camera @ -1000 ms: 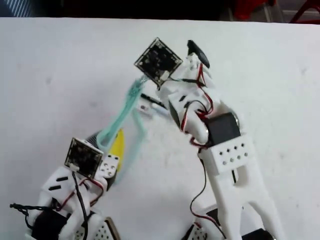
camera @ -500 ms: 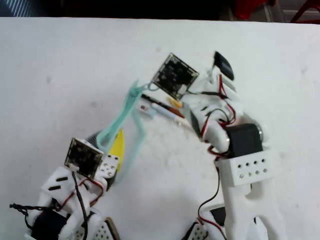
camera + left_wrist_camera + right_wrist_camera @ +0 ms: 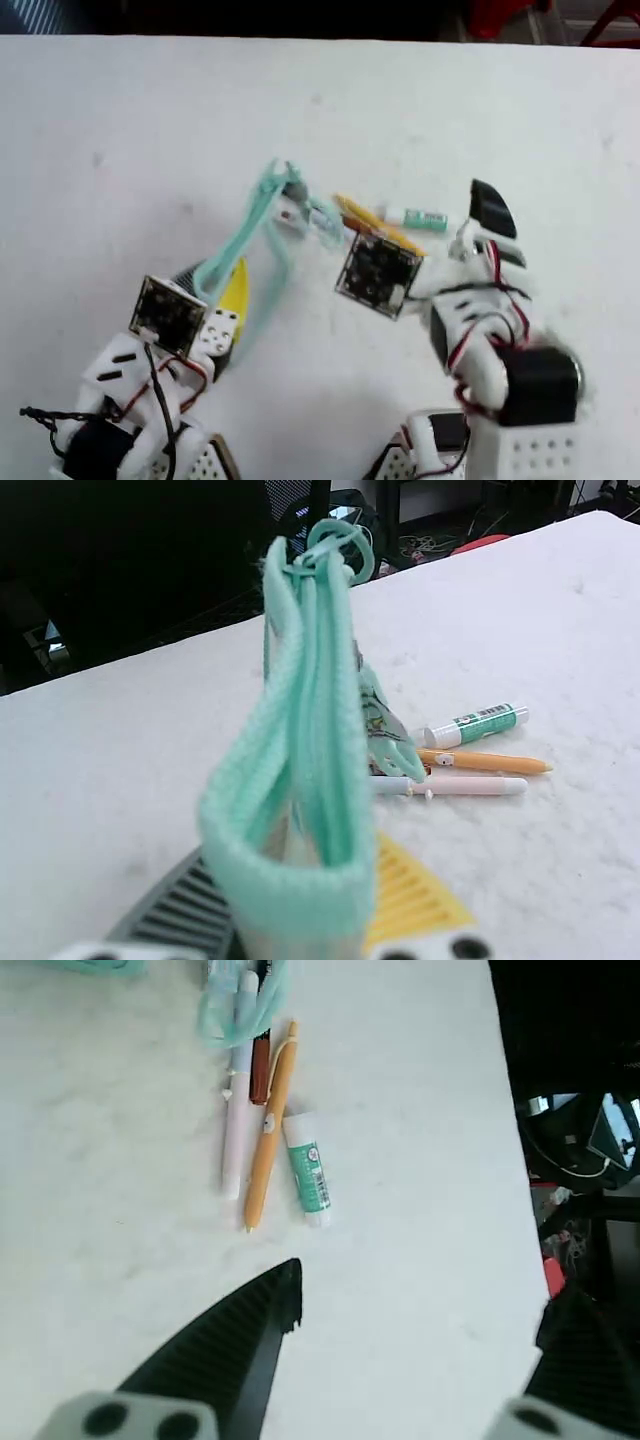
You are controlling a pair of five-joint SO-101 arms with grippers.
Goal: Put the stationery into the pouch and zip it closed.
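Pens (image 3: 268, 1125), glue stick (image 3: 307, 1170) — bunched beside the pouch (image 3: 305, 750).

The right tool (image 3: 422, 1305) drew back from the pouch (image 3: 248, 238), baring pens (image 3: 378, 226).

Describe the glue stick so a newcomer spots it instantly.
Find the mint pouch in the middle of the table; pens lie at its end. The glue stick is outermost, beside the orange pen: short, stubby, green-labelled, unlike the slim pens.

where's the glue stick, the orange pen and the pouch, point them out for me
glue stick (image 3: 308, 1172), right wrist view, on the green label at mid-body
orange pen (image 3: 268, 1130), right wrist view, on the middle of its barrel
pouch (image 3: 305, 740), left wrist view, on its teal fabric edge
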